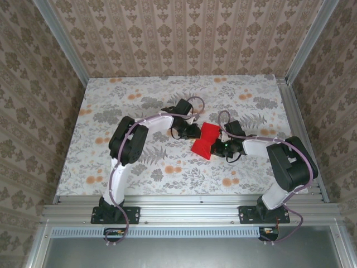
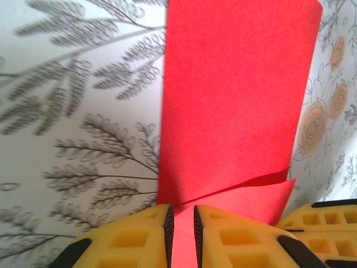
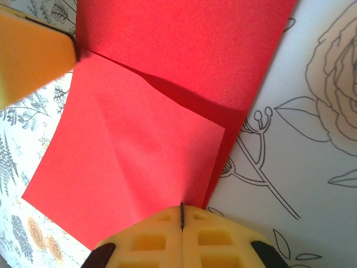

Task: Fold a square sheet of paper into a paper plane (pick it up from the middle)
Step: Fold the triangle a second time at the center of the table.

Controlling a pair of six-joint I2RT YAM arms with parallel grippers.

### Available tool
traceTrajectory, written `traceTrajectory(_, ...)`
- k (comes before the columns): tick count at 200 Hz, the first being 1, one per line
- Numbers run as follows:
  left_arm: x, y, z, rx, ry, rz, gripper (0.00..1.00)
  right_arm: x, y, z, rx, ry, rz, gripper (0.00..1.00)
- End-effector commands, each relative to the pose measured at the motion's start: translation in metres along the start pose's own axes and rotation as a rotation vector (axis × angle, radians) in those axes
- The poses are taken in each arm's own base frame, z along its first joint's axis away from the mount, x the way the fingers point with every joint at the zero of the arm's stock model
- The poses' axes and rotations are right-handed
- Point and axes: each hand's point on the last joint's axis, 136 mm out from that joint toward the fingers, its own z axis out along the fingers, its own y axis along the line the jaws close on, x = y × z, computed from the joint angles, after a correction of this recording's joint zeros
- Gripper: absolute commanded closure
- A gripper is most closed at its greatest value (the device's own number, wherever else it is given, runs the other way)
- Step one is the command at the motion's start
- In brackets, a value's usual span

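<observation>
Floral bench (image 1: 167,173) lies beneath one red sheet of paper (image 1: 205,139), edges hidden where right tool clamps it and left tool (image 1: 193,132) sits part open.

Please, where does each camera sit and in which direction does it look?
Top external: above and behind the bases, looking down on the table; both arms show, left gripper and right gripper at the sheet of paper.
Left wrist: on the left arm, looking past its yellow fingers part open over the sheet.
Right wrist: on the right arm, looking past its shut fingers.
Shared: the red sheet.
</observation>
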Motion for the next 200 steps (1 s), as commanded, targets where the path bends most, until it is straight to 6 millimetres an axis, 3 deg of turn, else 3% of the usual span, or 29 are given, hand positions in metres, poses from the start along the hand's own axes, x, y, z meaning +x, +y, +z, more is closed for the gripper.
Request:
traceTrajectory(1,-0.012,-0.013,-0.027,0.004,-0.067,0.017,0.78,0.033,-0.041,0.0,0.178,0.102,0.038,1.0)
traceTrajectory(32,-0.006,-0.032,-0.03,0.05,-0.052,0.036,0.78,0.031,-0.039,-0.001,0.176,0.099,0.029,1.0)
traceTrajectory(90,0.013,-0.042,-0.003,0.103,0.033,0.049,0.79,0.028,-0.035,-0.006,0.177,0.091,0.013,1.0)
traceTrajectory(135,0.019,-0.042,0.011,0.121,0.082,0.054,0.78,0.025,-0.032,-0.008,0.174,0.079,0.008,1.0)
traceTrajectory(200,0.028,-0.025,0.027,0.086,0.119,0.046,0.79,0.018,-0.025,-0.01,0.16,0.064,-0.009,1.0)
